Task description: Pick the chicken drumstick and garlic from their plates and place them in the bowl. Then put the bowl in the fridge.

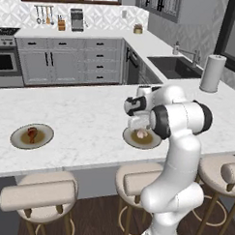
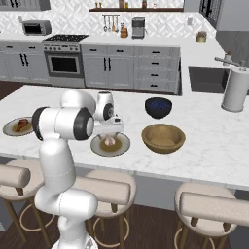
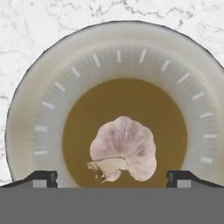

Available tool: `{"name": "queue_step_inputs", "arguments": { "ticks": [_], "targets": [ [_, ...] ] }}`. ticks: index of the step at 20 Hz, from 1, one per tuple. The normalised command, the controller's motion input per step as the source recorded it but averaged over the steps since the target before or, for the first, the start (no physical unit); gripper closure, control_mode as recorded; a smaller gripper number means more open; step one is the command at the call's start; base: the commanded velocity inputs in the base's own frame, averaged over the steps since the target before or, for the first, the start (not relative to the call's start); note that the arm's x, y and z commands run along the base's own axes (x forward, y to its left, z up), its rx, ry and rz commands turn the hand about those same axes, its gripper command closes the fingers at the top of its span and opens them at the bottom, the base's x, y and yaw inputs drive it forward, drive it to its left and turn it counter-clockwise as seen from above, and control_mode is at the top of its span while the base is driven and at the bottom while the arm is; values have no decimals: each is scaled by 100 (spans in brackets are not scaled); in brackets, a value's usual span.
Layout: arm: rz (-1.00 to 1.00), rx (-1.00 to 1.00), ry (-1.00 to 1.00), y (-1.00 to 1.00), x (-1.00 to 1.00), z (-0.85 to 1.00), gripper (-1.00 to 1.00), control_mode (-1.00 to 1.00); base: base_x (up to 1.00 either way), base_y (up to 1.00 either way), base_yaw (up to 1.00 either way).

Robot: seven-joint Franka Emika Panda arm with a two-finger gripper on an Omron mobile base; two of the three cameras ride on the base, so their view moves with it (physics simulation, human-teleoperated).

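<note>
The garlic [image 3: 124,148], a pale pinkish bulb, lies in the brown centre of its plate [image 3: 39,113] on the marble counter. My gripper [image 3: 112,178] hovers straight above it, open, with one fingertip [image 3: 41,178] on each side of the bulb and not touching it. In the base views the hand hangs just over that plate [image 1: 132,139] [image 2: 121,146] and the garlic [image 2: 110,141] shows beneath it. The chicken drumstick [image 1: 32,133] [image 2: 22,124] rests on the second plate [image 1: 45,138] [image 2: 9,129] far to the left. The tan bowl [image 2: 163,138] stands right of the garlic plate.
A dark blue bowl [image 2: 158,107] sits behind the tan bowl. A paper towel roll [image 1: 212,73] [image 2: 235,90] stands near the sink [image 1: 174,66]. Stools [image 1: 38,193] line the counter's near edge. Cabinets and an oven [image 2: 63,63] run along the back wall.
</note>
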Motion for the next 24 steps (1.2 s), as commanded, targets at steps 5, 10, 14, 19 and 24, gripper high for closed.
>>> {"name": "queue_step_inputs", "arguments": {
  "ticks": [5, 10, 14, 19, 24],
  "targets": [
    [3, 1, 0, -13, 4, -26, -100, -100, 0, 0, 0],
    [5, 2, 0, -4, 4, -29, -100, -100, 0, 0, 0],
    [6, 0, 0, 0, 7, -26, -100, -100, 0, 0, 0],
    [4, 0, 0, 0, 4, -37, 100, -100, 0, 0, 0],
    [1, 1, 4, -1, 0, -49, 100, -100, 0, 0, 0]
  ]
}}
